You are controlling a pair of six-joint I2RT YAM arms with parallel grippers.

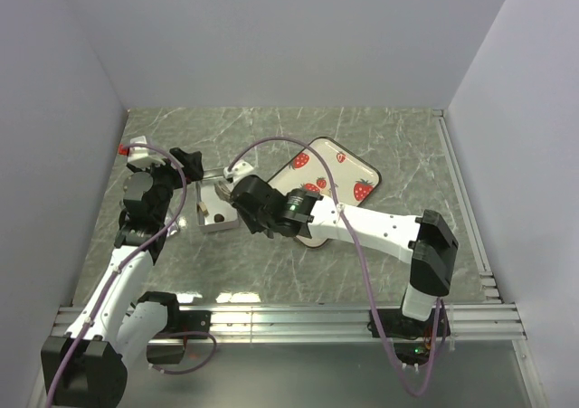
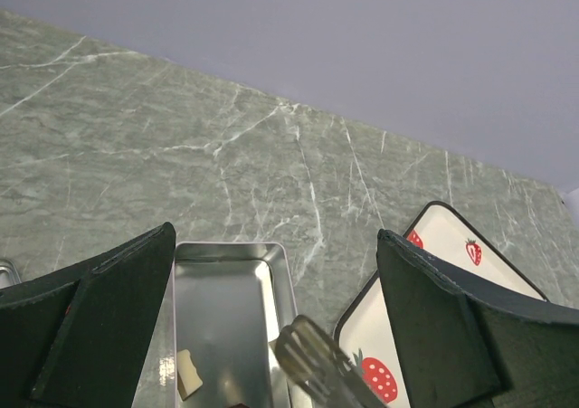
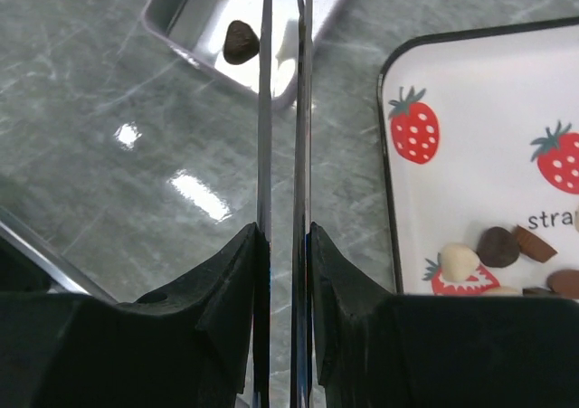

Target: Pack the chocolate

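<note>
Three pale walls (image 1: 271,37), green marbled tabletop (image 1: 380,146)

Strawberry-print tray (image 1: 330,171) just beside open metal tin (image 2: 226,299) on green marble tabletop (image 1: 271,123); slim tweezers (image 3: 304,109).

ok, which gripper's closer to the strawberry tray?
Right. The right gripper sits beside the strawberry tray, holding tweezers; the left gripper hangs open by the tin, farther off.

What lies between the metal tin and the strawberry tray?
Between tin and tray: bare marble table, crossed by the tweezers that the right gripper holds. The right wrist view shows it.
</note>
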